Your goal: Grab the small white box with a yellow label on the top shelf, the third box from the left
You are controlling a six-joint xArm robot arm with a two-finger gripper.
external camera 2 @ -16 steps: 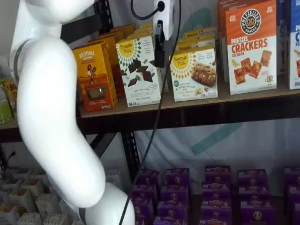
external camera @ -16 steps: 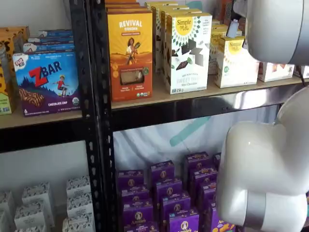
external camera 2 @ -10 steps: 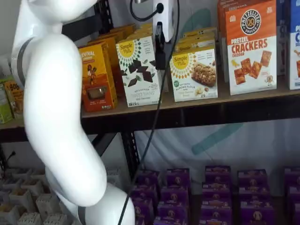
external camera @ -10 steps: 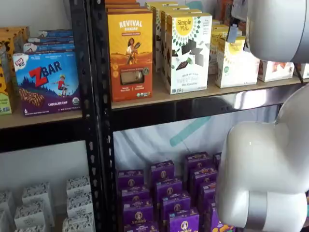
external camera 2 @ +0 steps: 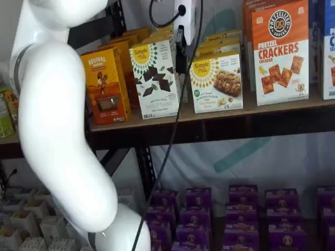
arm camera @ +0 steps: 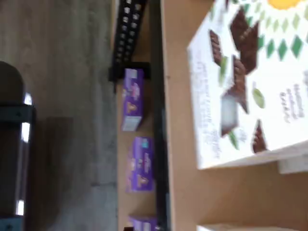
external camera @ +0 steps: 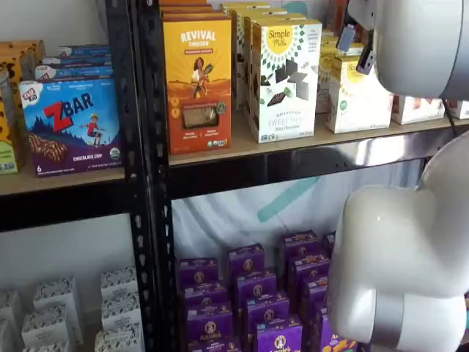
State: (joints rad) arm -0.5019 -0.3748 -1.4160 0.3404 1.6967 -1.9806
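While hanging beside small white box, fingers seen side-on; gap unclear, nothing held.

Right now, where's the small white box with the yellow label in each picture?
Wrist view: not in it.
Shelf view: the small white box is on the top shelf, partly behind the white arm.
Shelf view: small white box near the middle.
Shared landmark: the taller white Simple Mills box.

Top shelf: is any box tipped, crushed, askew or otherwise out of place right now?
Nothing stands out. On the top shelf the small white box, the taller Simple Mills box and the orange Revival box all stand upright in rows, with no visible damage.
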